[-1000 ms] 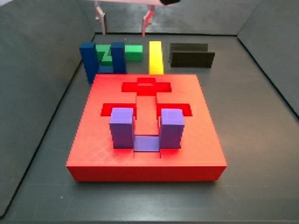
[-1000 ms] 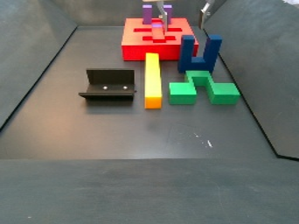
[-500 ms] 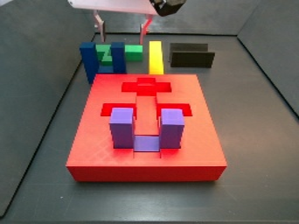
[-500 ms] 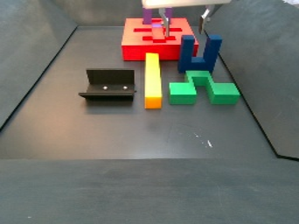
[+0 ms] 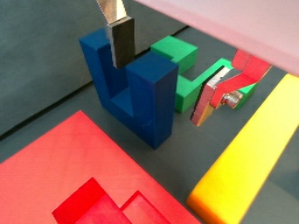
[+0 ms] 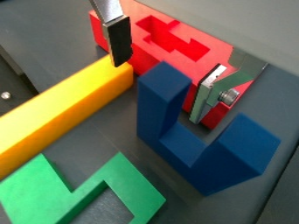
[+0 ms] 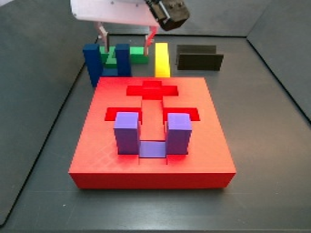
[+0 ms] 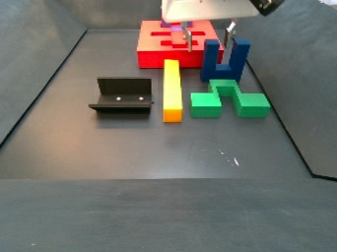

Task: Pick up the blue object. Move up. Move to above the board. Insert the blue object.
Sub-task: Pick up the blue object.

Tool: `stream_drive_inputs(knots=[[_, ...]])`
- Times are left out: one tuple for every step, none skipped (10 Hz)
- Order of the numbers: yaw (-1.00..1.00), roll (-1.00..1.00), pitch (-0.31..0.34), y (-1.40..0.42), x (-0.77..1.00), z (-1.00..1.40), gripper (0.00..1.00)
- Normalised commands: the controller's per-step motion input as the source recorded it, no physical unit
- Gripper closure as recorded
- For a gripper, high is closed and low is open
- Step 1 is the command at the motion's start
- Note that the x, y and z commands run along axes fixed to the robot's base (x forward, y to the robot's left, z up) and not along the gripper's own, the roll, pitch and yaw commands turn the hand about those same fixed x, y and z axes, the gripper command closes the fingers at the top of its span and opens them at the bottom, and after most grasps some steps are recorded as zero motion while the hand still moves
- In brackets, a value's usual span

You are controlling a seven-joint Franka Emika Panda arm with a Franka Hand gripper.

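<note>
The blue object [image 7: 95, 64] stands upright on the floor behind the board [image 7: 152, 164], prongs up; it also shows in the other side view [image 8: 227, 63]. My gripper [image 7: 126, 56] is open and low over it. In both wrist views one prong [image 5: 149, 98] [image 6: 162, 103] stands between my fingers. One finger [image 5: 117, 39] hangs over the slot between the prongs, and the other finger [image 5: 214, 94] is outside the prong. Nothing is gripped. The board's cross recess [image 6: 176, 39] is bare.
A purple U-shaped block [image 7: 152, 134] sits in the board's near recess. A green block [image 8: 228, 99] and a yellow bar [image 8: 171, 89] lie beside the blue object. The fixture [image 8: 122, 95] stands beyond the yellow bar. Dark walls enclose the floor.
My gripper has come down from the top of the view to the blue object's prongs, and its fingers now straddle one prong. The blocks have not moved.
</note>
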Motion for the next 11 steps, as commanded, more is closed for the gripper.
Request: stream_drive_inputs(knots=[[0.0,0.01,0.0,0.0,-0.15,-0.27,0.0],[0.0,0.02,0.0,0.03,-0.19,-0.23,0.0],[0.0,0.03,0.0,0.06,-0.15,-0.17,0.0],[0.0,0.06,0.007,0.0,-0.04,-0.07,0.0],[0.0,0.01,0.0,0.0,0.0,0.0,0.0],[0.0,0.0,0.0,0.0,0.0,0.0,0.0],[0.0,0.0,0.0,0.0,0.0,0.0,1.0],[0.0,0.0,0.0,0.0,0.0,0.0,1.0],[0.0,0.0,0.0,0.0,0.0,0.0,1.0],[0.0,0.0,0.0,0.0,0.0,0.0,1.0],[0.0,0.0,0.0,0.0,0.0,0.0,1.0]])
